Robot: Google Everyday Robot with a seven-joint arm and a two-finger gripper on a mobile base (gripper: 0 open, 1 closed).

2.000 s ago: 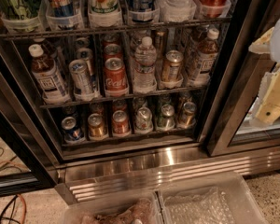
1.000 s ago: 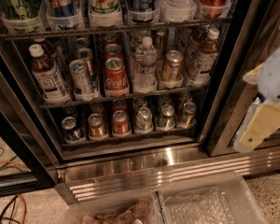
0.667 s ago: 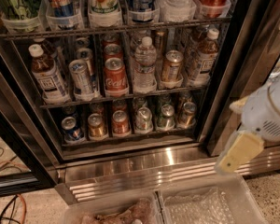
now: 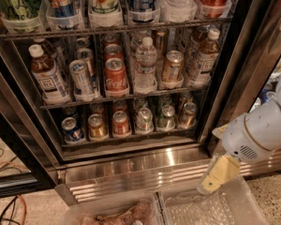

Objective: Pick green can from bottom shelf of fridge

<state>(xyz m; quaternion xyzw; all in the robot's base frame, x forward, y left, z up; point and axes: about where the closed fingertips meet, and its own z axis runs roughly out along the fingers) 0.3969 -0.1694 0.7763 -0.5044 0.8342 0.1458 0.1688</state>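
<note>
The green can (image 4: 166, 117) is found upright in the front row of the bottom shelf (image 4: 131, 138) of the fridge (image 4: 131, 171), second from the right end. A paler silvery-white can (image 4: 144, 120) stands just beside it on the left and a brown-gold can (image 4: 188, 115) just beside it on the right. Further left in the same row a red can (image 4: 121, 123), a gold can (image 4: 97, 126) and a blue can (image 4: 72, 130) are noted. More cans are seen behind this row. On the rack above, a Coca-Cola can (image 4: 115, 77), a water bottle (image 4: 145, 65) and two tea bottles are recorded.

The tool (image 4: 210, 182) is located outside the fridge at lower right, in front of the right end of the ribbed steel base and above a clear plastic bin (image 4: 246, 205). It is pointed downward and to the left. It is well apart from the green can, lower and to the right, and nothing is seen held in it. The tool is fully open.
</note>
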